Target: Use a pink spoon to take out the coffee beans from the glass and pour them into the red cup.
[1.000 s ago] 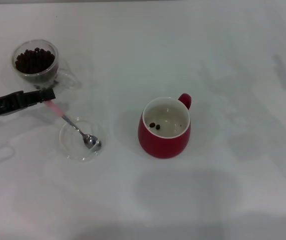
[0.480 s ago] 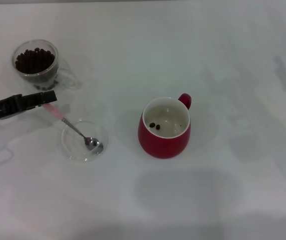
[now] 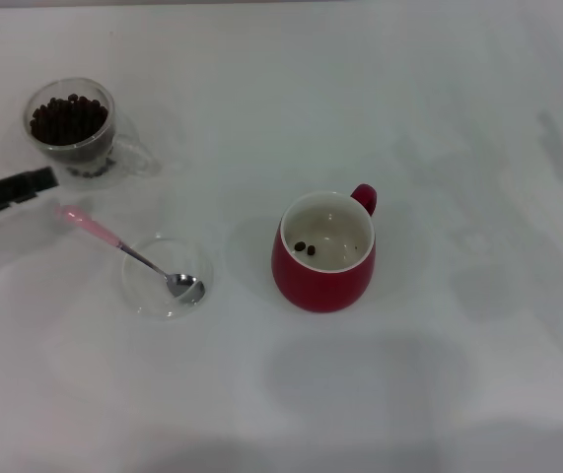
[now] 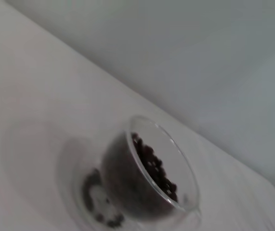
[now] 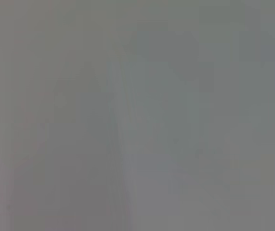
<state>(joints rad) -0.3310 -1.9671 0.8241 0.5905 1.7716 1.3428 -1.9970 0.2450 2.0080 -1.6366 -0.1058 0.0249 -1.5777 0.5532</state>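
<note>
The pink spoon [image 3: 128, 254] lies free, its silver bowl resting in a shallow clear dish [image 3: 153, 299] and its pink handle on the table. The glass [image 3: 71, 123] stands at the far left, filled with coffee beans [image 3: 68, 116]; it also shows in the left wrist view [image 4: 151, 178] with its beans [image 4: 152, 163]. The red cup [image 3: 322, 271] stands at the centre with two beans [image 3: 306, 247] inside. My left gripper [image 3: 39, 179] is at the left edge, just below the glass, open and empty, clear of the spoon's handle. The right gripper is out of view.
The white table [image 3: 439, 118] stretches to the right and front of the cup. The right wrist view shows only a plain grey surface.
My left gripper has let go of the spoon's pink handle and drawn back to the left. The spoon now lies lower, resting on the dish and table.
</note>
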